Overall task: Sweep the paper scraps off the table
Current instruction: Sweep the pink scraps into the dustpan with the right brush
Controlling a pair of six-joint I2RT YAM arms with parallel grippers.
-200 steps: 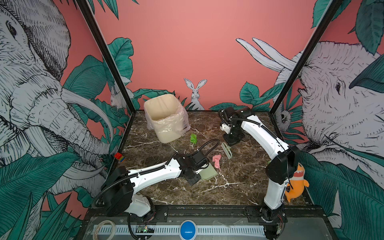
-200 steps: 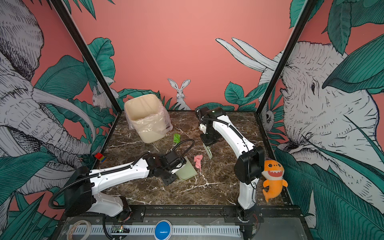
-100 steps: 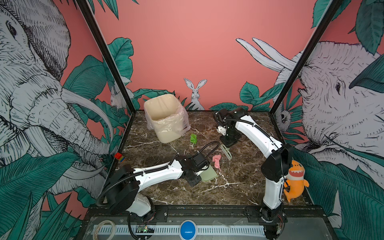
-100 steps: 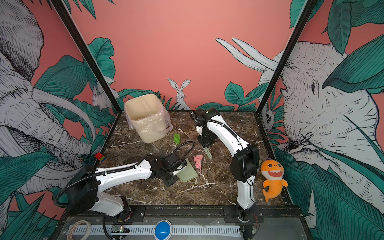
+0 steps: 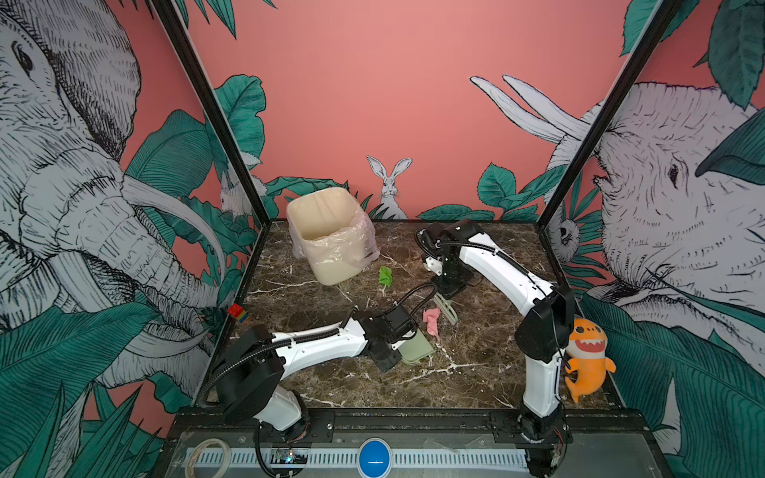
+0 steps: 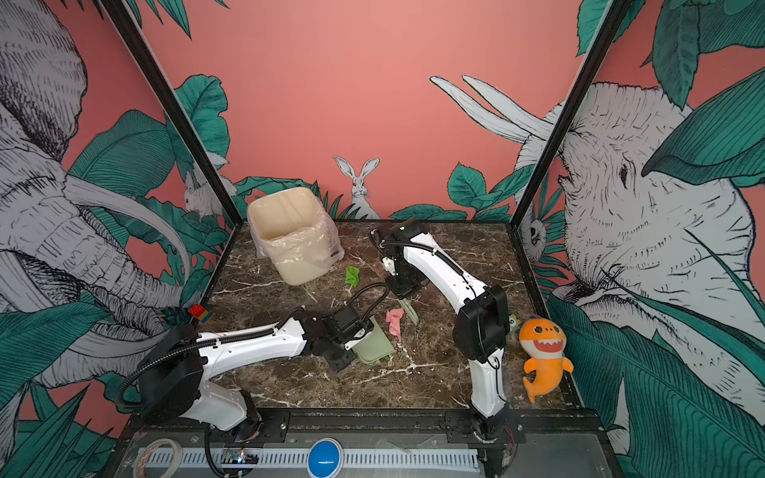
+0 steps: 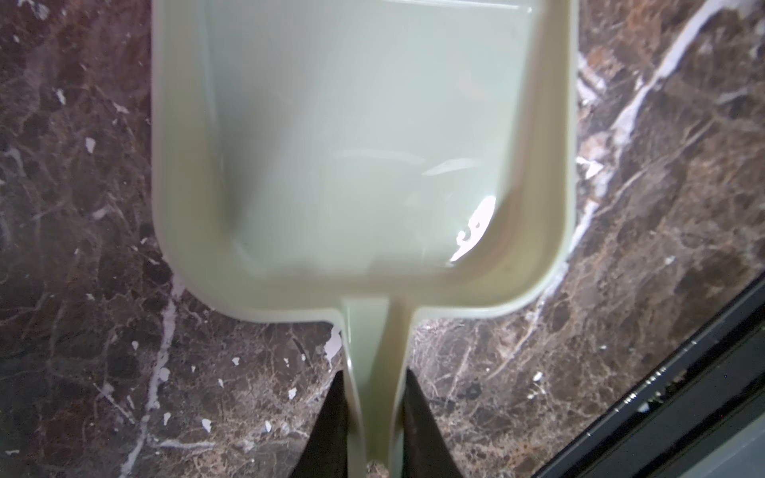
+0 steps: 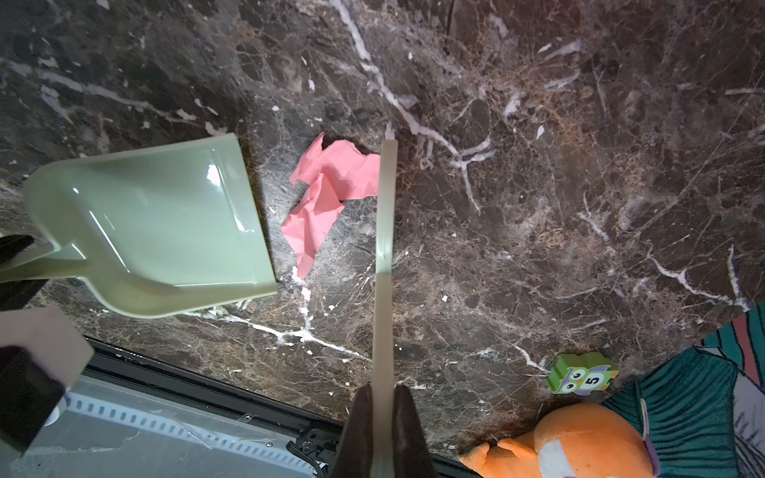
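Observation:
A crumpled pink paper scrap (image 5: 431, 320) (image 6: 394, 320) (image 8: 327, 194) lies mid-table, between a pale green dustpan (image 5: 416, 349) (image 8: 165, 223) and a pale green brush (image 5: 447, 308) (image 8: 385, 231). The brush's edge touches the scrap's far side. My left gripper (image 7: 374, 397) is shut on the dustpan's handle, and the pan (image 7: 360, 145) is empty. My right gripper (image 8: 383, 397) is shut on the brush's handle. A bright green paper scrap (image 5: 385, 275) (image 6: 352, 275) lies farther back, near the bin. The table (image 5: 476, 372) is dark brown marble.
A cream bin with a plastic liner (image 5: 329, 236) stands at the back left. An orange plush toy (image 5: 588, 356) leans at the right edge, with a small green number block (image 8: 581, 374) beside it. A coloured block (image 5: 237, 313) sits at the left edge.
My right arm has swung a little to the left with the brush, closing on the pink scrap. The left arm and dustpan have hardly moved.

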